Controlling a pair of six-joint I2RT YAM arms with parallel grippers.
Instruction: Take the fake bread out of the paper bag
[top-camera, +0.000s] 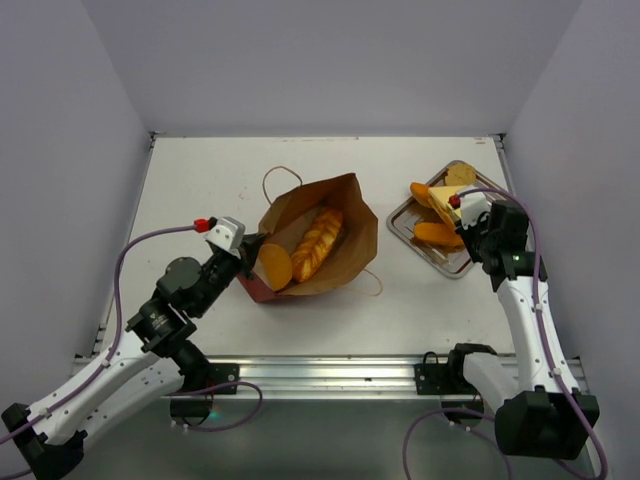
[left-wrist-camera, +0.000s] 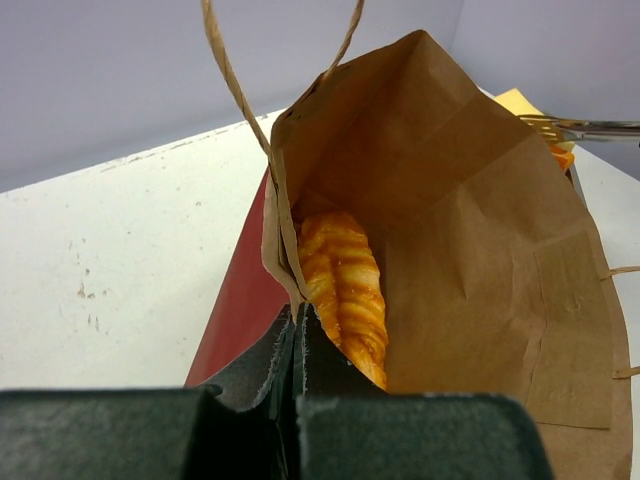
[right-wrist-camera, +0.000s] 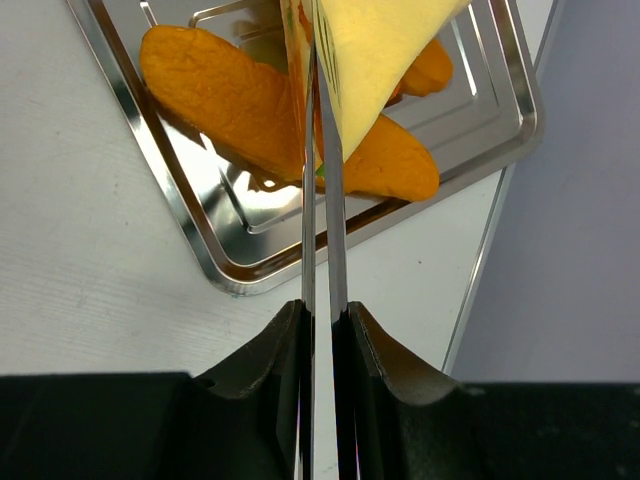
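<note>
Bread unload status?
Done: orange bread pieces lie on the silver metal tray. In hand: right claw squeezes thin metal tongs on a yellow slice over the tray; left claw pinches the rim of the red-and-brown paper bag. Left: twisted golden loaf and round orange bun inside the bag.

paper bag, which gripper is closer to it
The left gripper: its fingers pinch the paper bag rim. The right gripper holds tongs over the tray, apart from the bag.

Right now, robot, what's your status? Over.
Left gripper shut on paper bag rim. Right gripper shut on tongs, pinching yellow slice over tray. Twisted loaf and round bun inside bag. Nothing blocking the bag mouth.
</note>
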